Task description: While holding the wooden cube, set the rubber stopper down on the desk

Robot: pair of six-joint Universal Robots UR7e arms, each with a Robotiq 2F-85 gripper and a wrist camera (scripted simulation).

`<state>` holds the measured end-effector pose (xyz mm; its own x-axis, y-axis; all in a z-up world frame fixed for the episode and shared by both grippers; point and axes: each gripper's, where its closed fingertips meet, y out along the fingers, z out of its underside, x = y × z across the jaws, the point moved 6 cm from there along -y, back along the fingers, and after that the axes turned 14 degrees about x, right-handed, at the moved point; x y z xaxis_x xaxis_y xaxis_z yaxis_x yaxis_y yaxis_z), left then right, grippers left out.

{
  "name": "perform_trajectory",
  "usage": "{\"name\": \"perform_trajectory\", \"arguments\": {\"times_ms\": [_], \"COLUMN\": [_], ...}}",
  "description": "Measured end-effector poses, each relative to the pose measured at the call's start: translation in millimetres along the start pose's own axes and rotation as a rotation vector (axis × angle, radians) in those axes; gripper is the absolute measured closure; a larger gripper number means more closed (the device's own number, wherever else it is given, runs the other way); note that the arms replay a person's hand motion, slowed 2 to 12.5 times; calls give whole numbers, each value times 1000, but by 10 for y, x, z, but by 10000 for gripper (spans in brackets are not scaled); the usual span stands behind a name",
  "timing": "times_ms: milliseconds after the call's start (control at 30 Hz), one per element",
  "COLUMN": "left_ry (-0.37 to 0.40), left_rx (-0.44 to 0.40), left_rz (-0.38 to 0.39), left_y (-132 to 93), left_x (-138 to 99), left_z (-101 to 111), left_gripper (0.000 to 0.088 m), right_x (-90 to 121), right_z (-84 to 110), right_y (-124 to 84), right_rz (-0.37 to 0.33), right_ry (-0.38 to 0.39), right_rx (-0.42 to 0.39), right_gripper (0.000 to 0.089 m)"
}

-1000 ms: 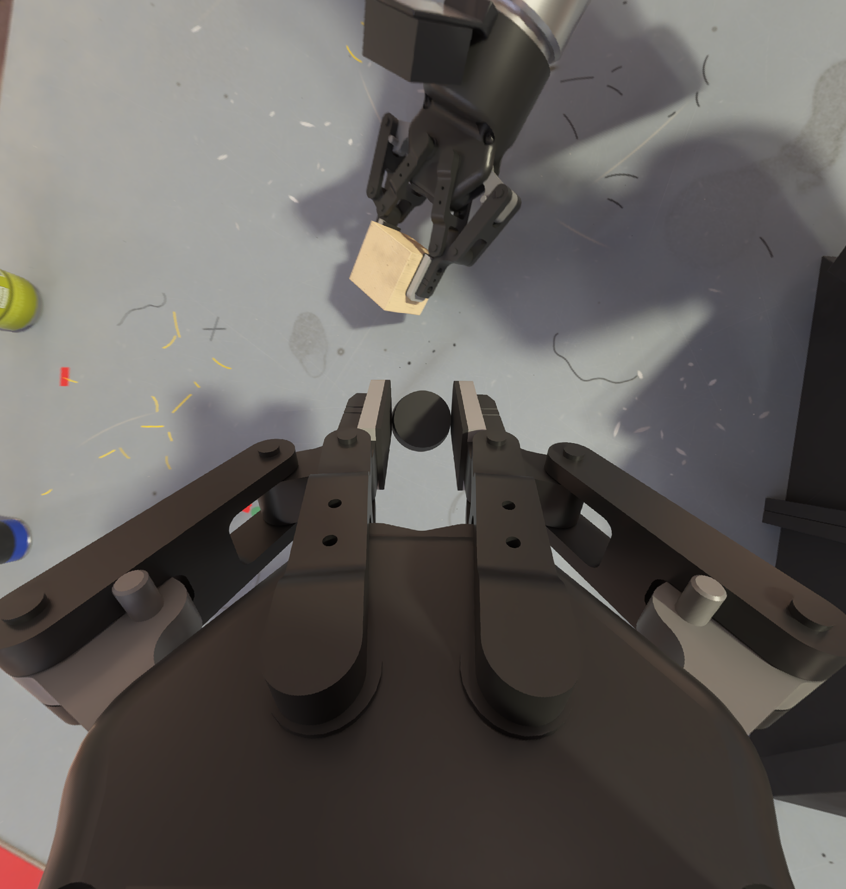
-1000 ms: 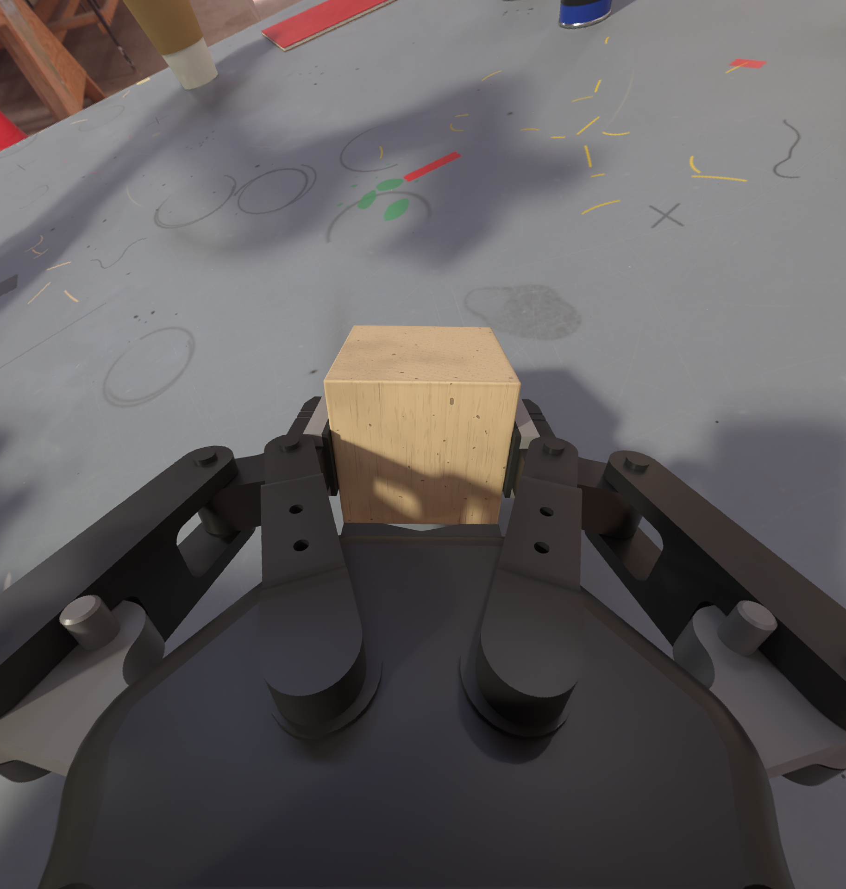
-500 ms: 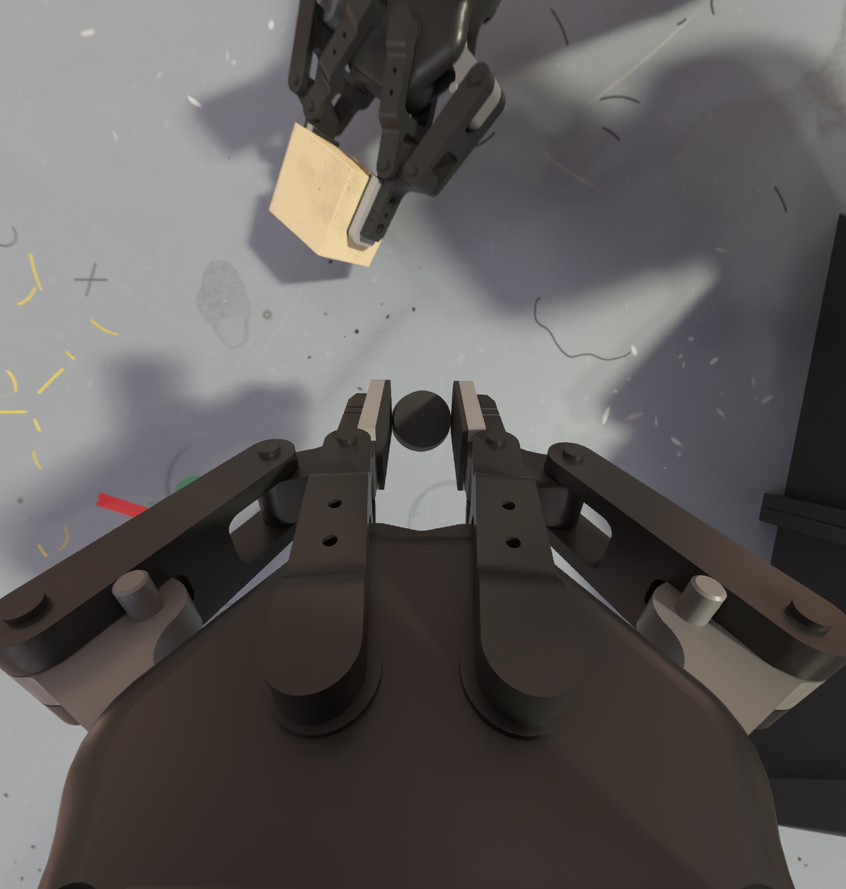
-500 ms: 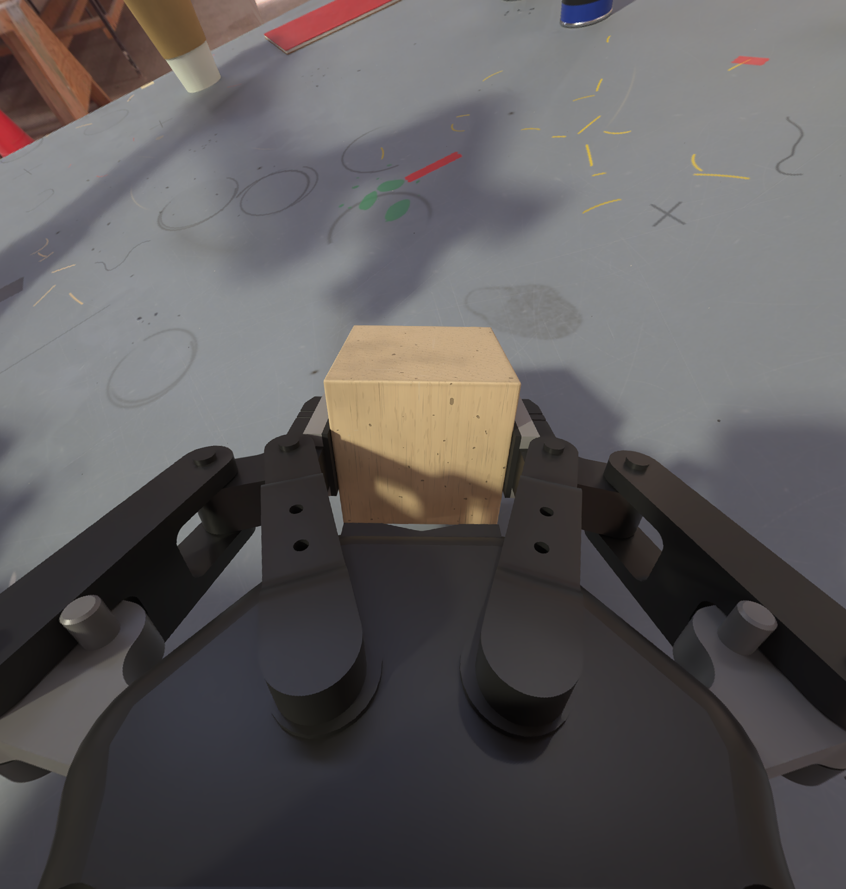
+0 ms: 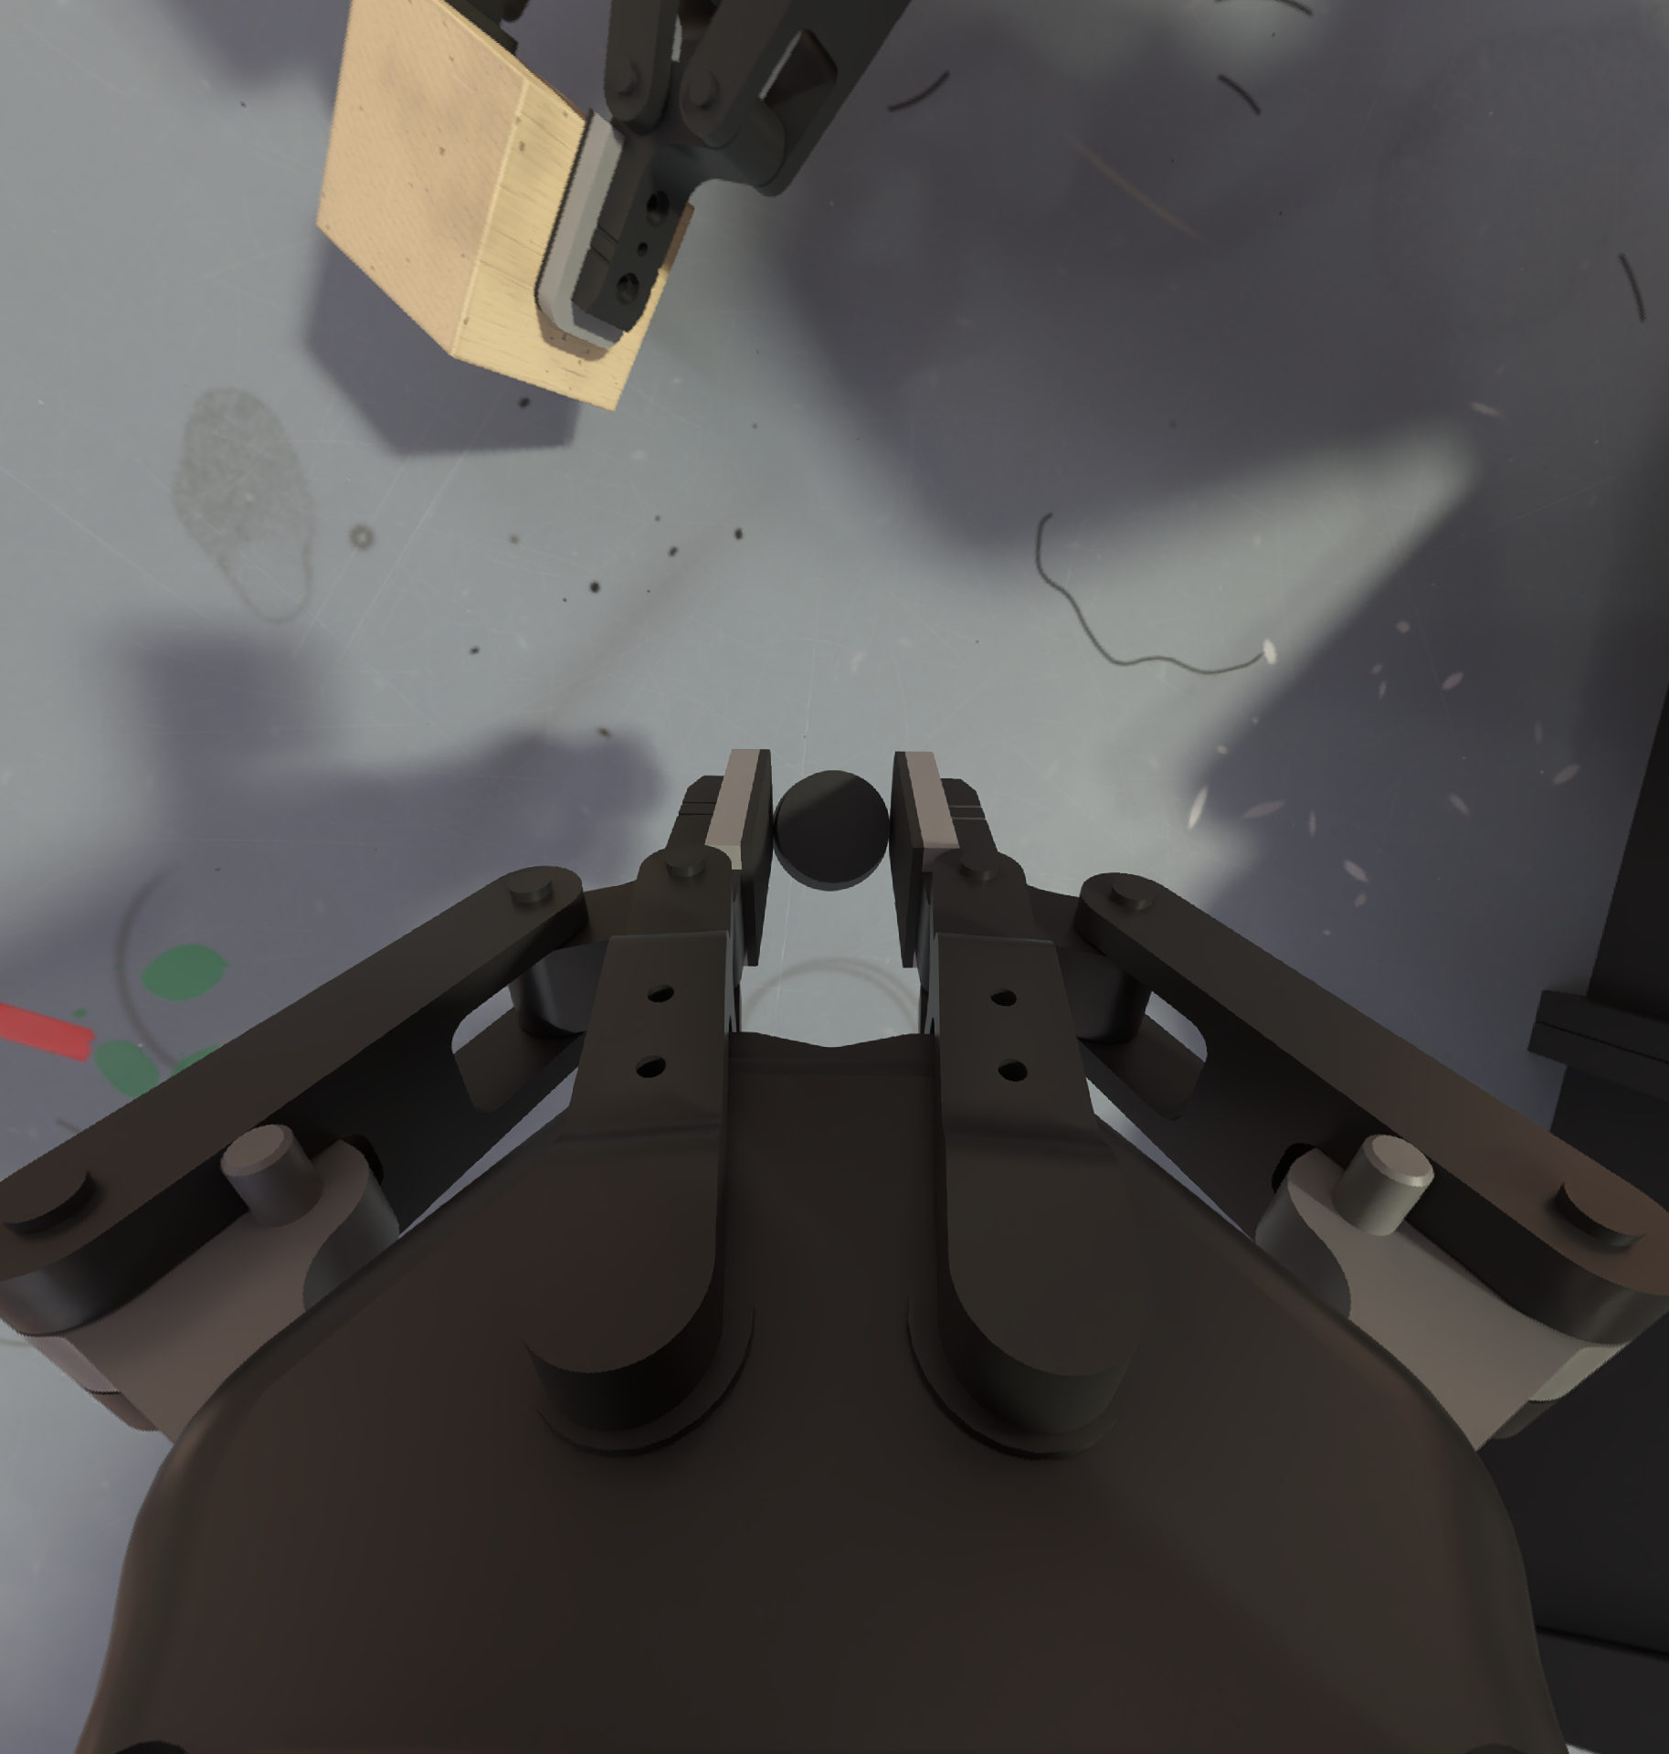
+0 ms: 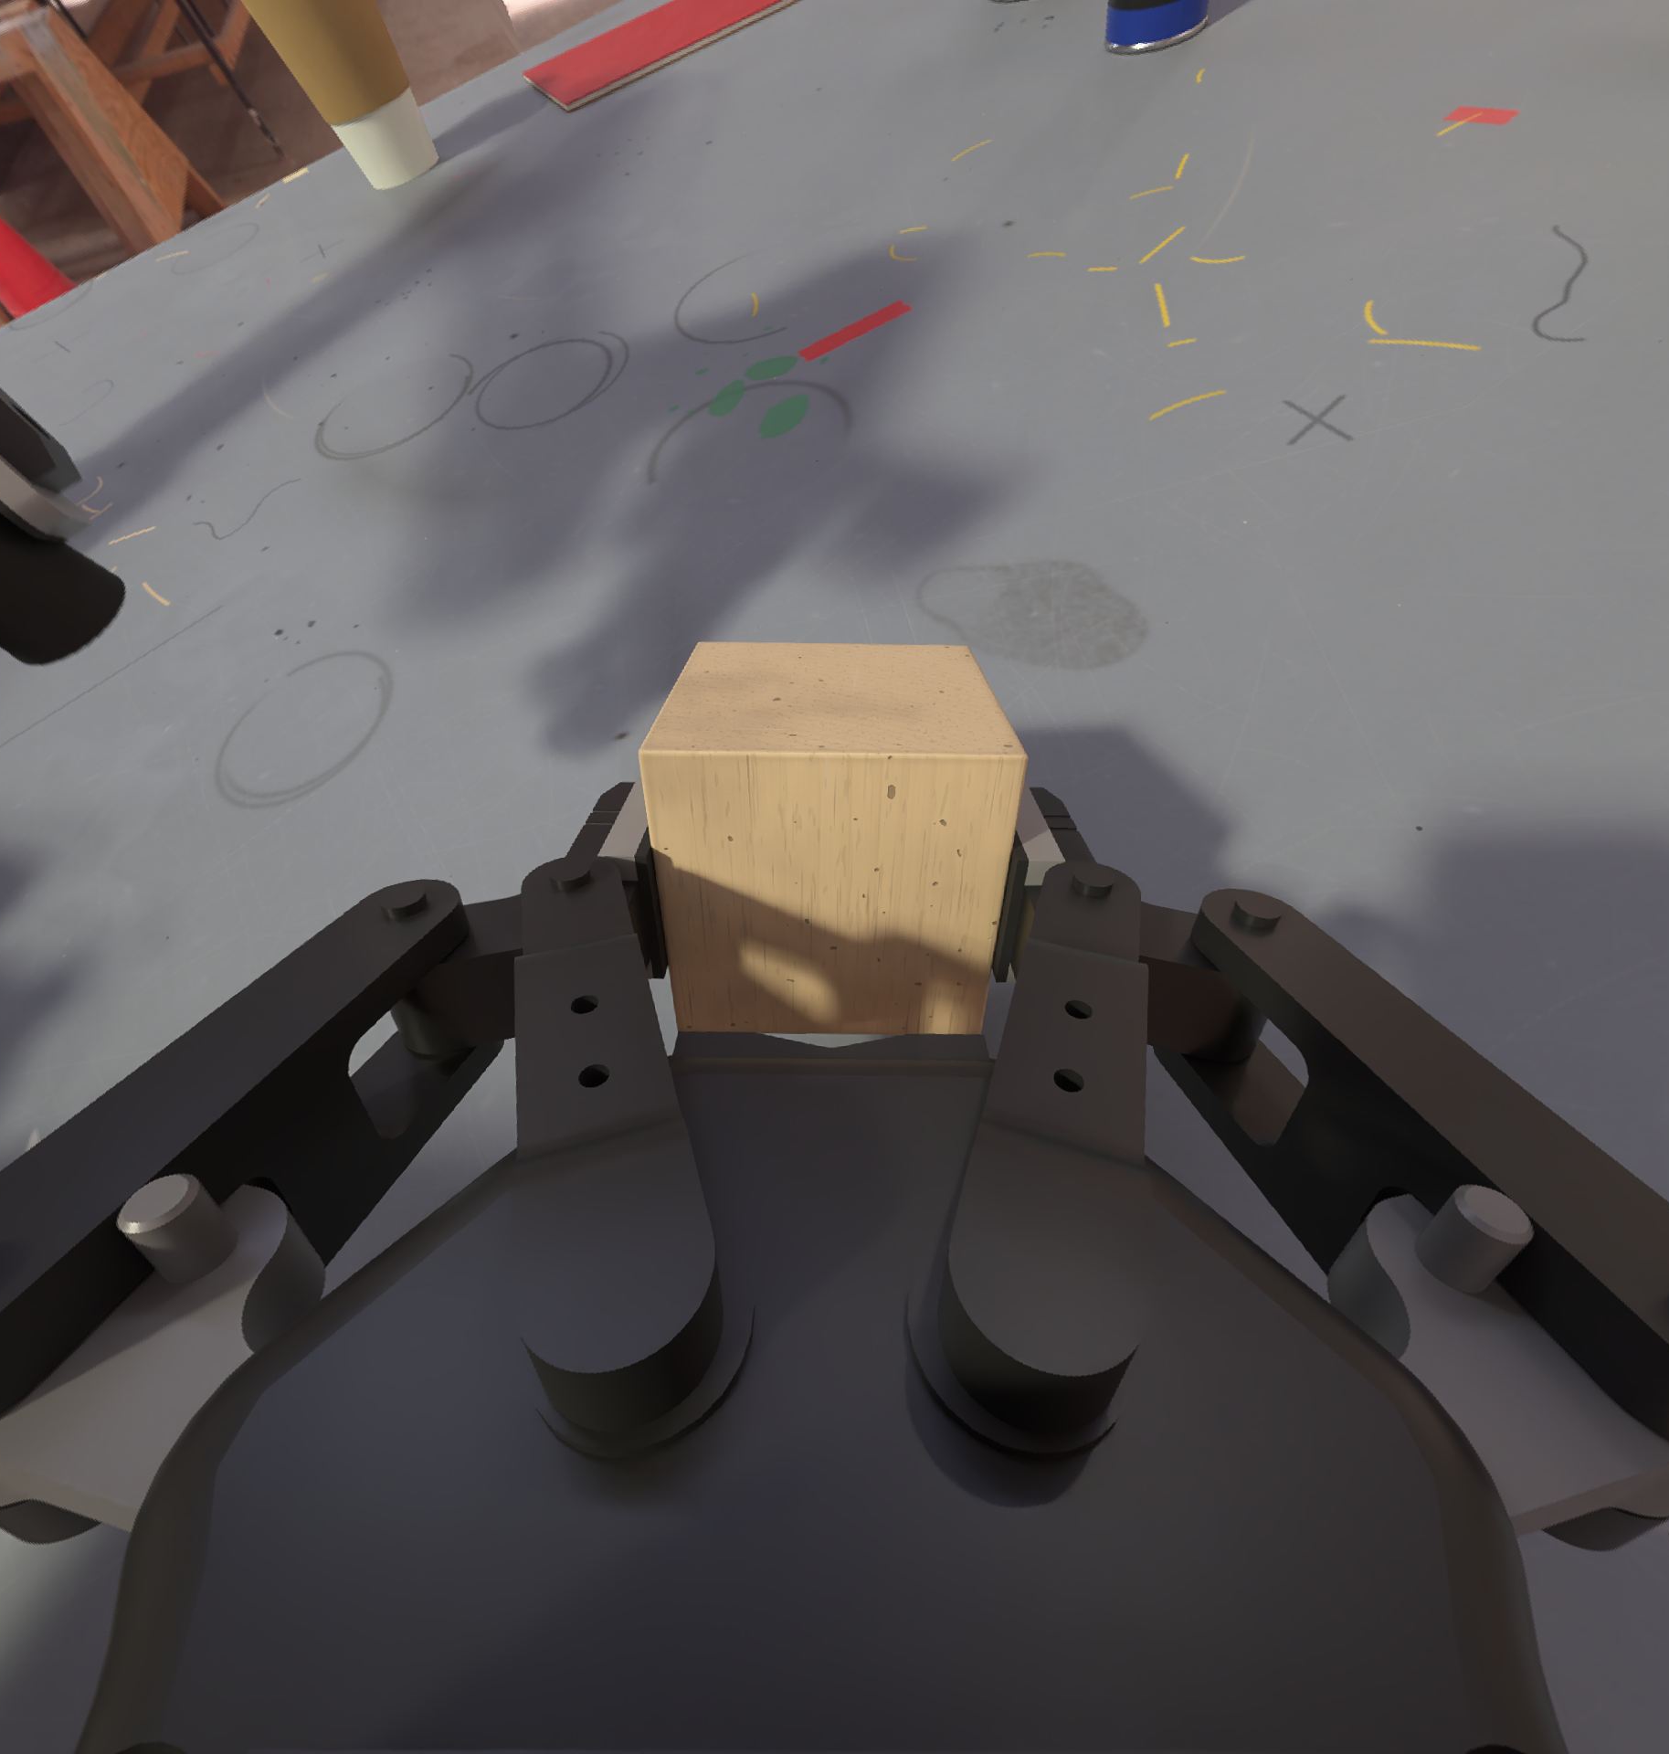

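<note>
Between the fingertips of the left gripper (image 5: pixel 831 824) a black rubber stopper (image 5: pixel 831 828) is clamped, its round face turned toward the camera and both pale pads pressed against its sides. It is held above the grey table (image 5: pixel 906 588); whether it touches the surface cannot be told.

Ahead and to the left of the left gripper, the right gripper (image 5: pixel 489 171) is seen from outside, closed on a wooden cube (image 5: pixel 432 190). One finger (image 5: pixel 612 237) lies flat against the cube's near face. A dark shadow is cast by the cube on the table just below it.

Within the right gripper (image 6: pixel 832 835), in its own wrist view, the wooden cube (image 6: pixel 830 854) is gripped on two opposite sides, light-coloured, with its top face level and shadows across its front.

Items recorded on the table beyond the right gripper:
- a grey smudge (image 6: pixel 1049 612), just ahead and slightly right;
- green blots (image 6: pixel 759 399) and a red strip (image 6: pixel 854 330), farther ahead;
- pencilled rings (image 6: pixel 470 394), ahead to the left;
- yellow dashes (image 6: pixel 1181 275) and a small cross mark (image 6: pixel 1317 419), ahead to the right;
- a blue can (image 6: pixel 1158 19), at the far right edge, cut off by the frame;
- a flat red board (image 6: pixel 650 43), at the far edge;
- a tan and cream cone-shaped object (image 6: pixel 356 85), far left.
</note>
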<state>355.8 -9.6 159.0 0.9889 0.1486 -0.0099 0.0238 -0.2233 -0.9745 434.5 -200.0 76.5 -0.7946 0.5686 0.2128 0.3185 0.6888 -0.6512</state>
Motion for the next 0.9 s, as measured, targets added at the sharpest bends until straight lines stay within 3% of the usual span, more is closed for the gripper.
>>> {"name": "perform_trajectory", "arguments": {"times_ms": [900], "left_ry": [-51], "left_rx": [-74], "left_rz": [-22], "left_y": [607], "left_x": [-136], "left_z": [-37], "left_gripper": [655], "right_x": [-16], "right_z": [10], "right_y": [-10], "right_rz": [5], "right_ry": [-1], "right_rx": [4], "right_gripper": [385]}}
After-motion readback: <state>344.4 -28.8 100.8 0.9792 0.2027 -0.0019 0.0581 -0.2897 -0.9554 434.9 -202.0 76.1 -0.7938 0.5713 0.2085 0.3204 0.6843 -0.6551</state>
